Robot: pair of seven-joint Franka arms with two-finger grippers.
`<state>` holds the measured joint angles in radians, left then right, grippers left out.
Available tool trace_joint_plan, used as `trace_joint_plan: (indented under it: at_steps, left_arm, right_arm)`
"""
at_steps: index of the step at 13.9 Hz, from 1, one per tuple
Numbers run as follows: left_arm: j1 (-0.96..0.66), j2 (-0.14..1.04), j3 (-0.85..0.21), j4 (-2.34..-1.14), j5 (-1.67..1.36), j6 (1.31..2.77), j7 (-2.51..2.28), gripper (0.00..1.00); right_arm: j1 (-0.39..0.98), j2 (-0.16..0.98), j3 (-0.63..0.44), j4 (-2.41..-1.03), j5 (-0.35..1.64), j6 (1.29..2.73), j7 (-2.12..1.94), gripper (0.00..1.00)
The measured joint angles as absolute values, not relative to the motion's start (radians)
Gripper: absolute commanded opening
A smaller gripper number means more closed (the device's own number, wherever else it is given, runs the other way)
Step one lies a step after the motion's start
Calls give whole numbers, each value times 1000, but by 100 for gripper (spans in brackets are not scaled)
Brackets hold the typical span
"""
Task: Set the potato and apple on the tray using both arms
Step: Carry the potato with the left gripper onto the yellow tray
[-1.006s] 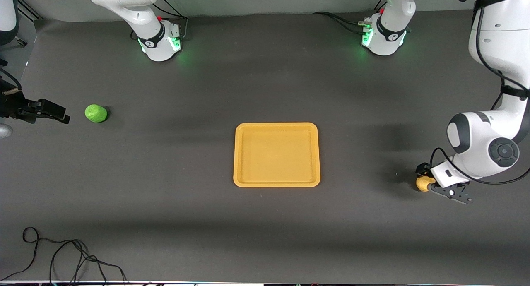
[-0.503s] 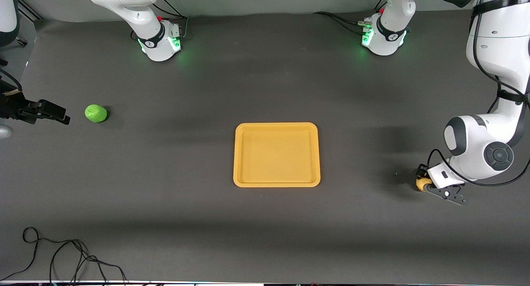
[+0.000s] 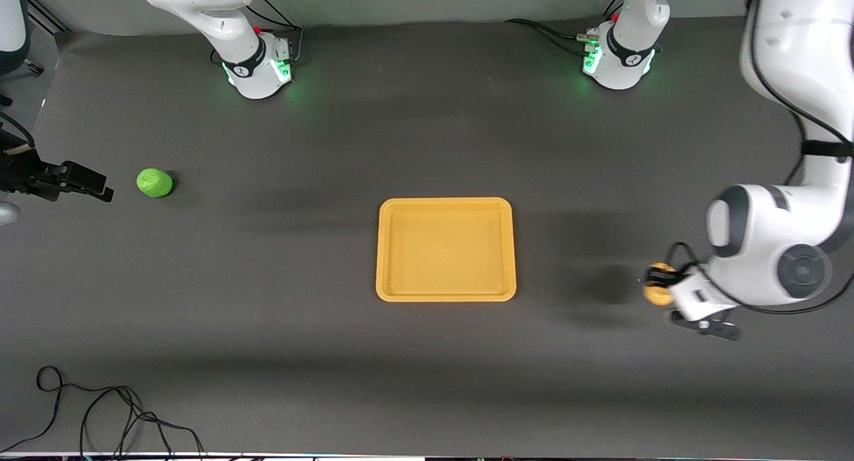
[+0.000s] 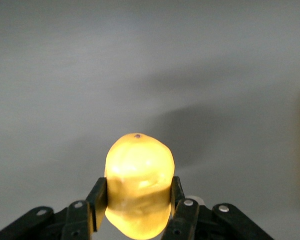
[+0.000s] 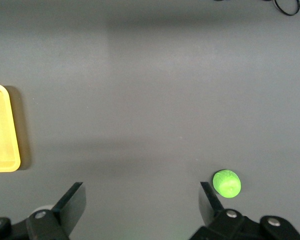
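Left wrist view shows the left gripper (image 4: 138, 210) clamping the potato (image 4: 138, 192) above bare table, so carry it level to the tray (image 3: 446, 294) while the spread-open right gripper (image 5: 140, 202) waits near the apple (image 3: 154, 183).

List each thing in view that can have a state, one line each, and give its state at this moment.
potato: gripped between the left hand's fingers, lifted above the table toward the left arm's end.
apple: resting on the table, untouched, toward the right arm's end.
tray: flat on the table, nothing in it.
left hand: shut on the potato.
right hand: open, holding nothing, beside the apple.
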<state>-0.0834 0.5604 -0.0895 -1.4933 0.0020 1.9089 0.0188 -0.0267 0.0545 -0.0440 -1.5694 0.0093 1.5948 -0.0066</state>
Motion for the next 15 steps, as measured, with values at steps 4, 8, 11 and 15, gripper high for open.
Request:
trace_joint_plan:
  at_steps: [4,8,11,15]
  left_arm:
    - [-389,579,-98,-1470,2,1940,-427,0]
    - [-492,672,-98,-1470,-18,2009,-510,0]
    - [-491,709,-92,-1470,-27,2033,-513,54]
    - [-492,738,-90,-1470,-31,2069,-520,79]
  right_arm:
    - [-27,61,-44,-1563,18,1595,-6,100]
    - [-27,64,-44,-1558,21,1595,-6,100]
    - [-27,66,-44,-1557,21,1595,-5,100]
    - [-27,68,-44,-1557,21,1595,-5,100]
